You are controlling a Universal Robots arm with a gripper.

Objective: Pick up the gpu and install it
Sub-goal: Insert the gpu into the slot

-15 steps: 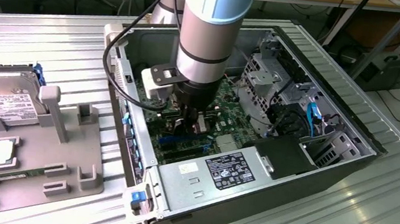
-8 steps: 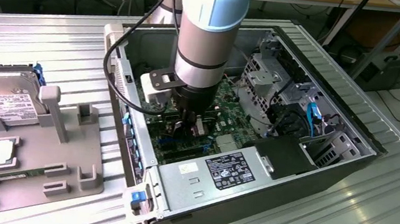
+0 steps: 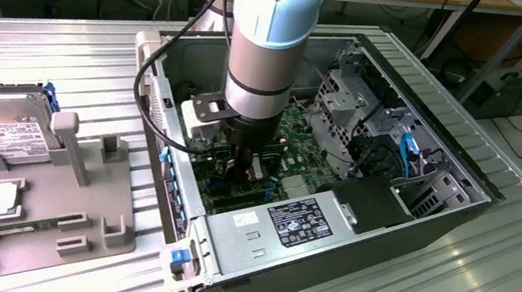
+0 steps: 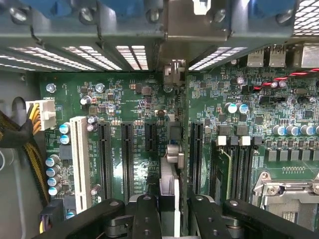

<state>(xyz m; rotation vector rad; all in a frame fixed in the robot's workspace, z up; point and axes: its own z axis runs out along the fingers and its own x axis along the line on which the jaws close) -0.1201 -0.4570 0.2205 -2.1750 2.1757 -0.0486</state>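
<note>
The card (image 4: 169, 184) is held edge-on between the fingers of the gripper (image 4: 169, 214), deep inside the open computer case (image 3: 452, 214), just above the green motherboard (image 4: 134, 104). In the wrist view its silver bracket reaches toward the case's rear wall, beside a black slot (image 4: 150, 137). The install step is judged to be in hand; alignment with the slot and a straight, even press are called for.

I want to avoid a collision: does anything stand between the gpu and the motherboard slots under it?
Nothing visible does. The gripper holds the gpu edge-on over the motherboard, beside empty black slots. The spot right beneath the gpu is hidden by the gpu itself.
</note>
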